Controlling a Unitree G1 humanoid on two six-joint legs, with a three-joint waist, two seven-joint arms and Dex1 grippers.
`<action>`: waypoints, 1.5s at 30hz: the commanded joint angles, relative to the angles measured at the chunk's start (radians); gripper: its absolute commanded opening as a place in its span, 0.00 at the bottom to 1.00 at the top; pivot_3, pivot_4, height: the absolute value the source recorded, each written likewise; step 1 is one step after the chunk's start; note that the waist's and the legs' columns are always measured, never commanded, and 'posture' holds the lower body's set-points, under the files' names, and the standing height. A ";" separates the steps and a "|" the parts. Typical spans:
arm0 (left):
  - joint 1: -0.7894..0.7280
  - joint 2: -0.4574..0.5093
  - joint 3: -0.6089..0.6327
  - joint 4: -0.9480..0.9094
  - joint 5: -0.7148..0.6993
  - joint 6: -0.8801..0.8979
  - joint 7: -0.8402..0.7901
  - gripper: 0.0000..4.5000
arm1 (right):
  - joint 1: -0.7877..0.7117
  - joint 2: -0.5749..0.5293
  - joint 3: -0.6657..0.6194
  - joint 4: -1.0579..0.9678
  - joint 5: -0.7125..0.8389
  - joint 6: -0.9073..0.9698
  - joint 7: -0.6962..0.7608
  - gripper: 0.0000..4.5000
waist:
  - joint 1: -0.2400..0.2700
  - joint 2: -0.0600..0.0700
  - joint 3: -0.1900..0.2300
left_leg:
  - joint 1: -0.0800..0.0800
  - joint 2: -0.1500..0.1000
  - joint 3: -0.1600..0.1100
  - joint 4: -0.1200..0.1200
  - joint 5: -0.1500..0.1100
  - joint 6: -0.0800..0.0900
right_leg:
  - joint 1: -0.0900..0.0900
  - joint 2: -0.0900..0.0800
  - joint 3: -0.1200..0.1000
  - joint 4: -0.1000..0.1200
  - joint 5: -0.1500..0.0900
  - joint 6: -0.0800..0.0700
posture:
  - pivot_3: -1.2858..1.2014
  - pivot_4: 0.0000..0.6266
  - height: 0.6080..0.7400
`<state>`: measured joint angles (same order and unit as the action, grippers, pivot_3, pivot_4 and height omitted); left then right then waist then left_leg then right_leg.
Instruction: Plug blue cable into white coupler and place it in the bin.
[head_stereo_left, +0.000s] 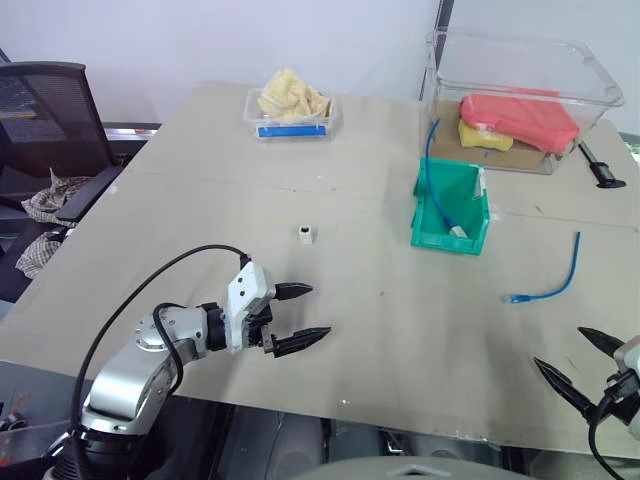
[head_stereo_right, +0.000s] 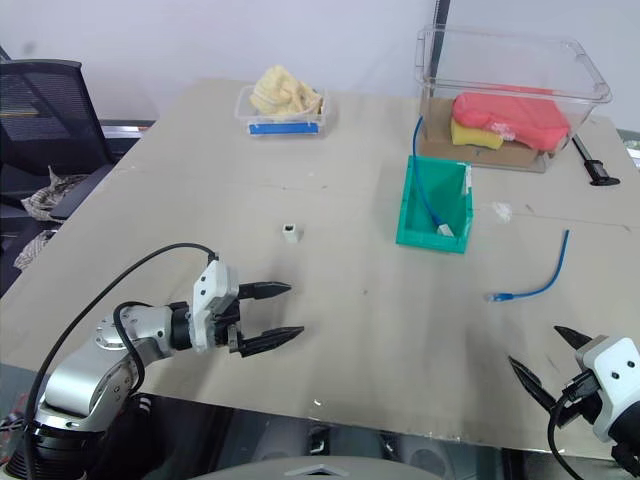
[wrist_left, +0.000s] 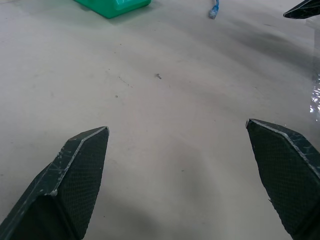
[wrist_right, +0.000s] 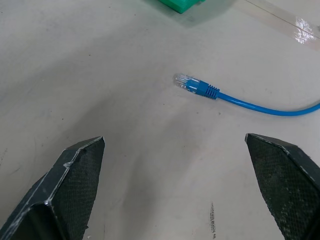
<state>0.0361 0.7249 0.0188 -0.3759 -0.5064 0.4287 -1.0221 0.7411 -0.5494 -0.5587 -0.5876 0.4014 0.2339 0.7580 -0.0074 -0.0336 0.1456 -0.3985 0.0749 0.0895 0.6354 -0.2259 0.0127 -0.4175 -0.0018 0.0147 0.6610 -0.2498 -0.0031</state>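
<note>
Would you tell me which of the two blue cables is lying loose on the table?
The blue cable near the right claw lies loose on the table; the other cable sits in the green bin.

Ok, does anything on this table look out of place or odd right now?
One thing: the green bin already holds a blue cable, its far end hanging over the back rim. Another blue cable lies loose on the table, apart from the white coupler.
</note>
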 joint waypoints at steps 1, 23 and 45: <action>-0.031 -0.002 0.024 -0.017 -0.027 0.000 0.005 1.00 | -0.016 0.005 -0.006 -0.044 -0.008 -0.005 -0.028 0.99 | 0.000 0.000 0.000 | 0.000 0.000 0.000 0.000 0.000 0.000 | 0.000 0.000 0.000 0.000 0.000 0.000 | 0.52 0.24 1.00; -0.176 0.013 -0.003 -0.107 -0.129 0.042 -0.079 1.00 | -0.592 -0.562 0.250 0.233 -0.064 0.188 0.227 0.58 | -0.002 -0.001 0.002 | 0.000 -0.002 -0.001 0.000 0.000 0.001 | 0.001 0.003 0.001 0.000 0.000 0.000 | 0.52 0.24 1.00; -0.091 0.022 0.020 -0.174 -0.147 0.048 -0.009 1.00 | -0.934 -0.513 0.622 0.539 -0.202 0.126 0.455 0.03 | -0.004 0.000 0.005 | 0.000 -0.001 0.001 0.002 -0.001 0.002 | 0.001 0.003 0.001 0.001 0.001 0.005 | 0.52 0.24 1.00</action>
<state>-0.0543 0.7445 0.0216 -0.5147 -0.6329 0.4776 -1.0379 -0.2016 -1.0797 0.0775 0.0678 0.1460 0.2971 1.2015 -0.0110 -0.0335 0.1503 -0.3986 0.0735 0.0904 0.6376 -0.2265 0.0150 -0.4165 0.0009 0.0159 0.6623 -0.2487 0.0023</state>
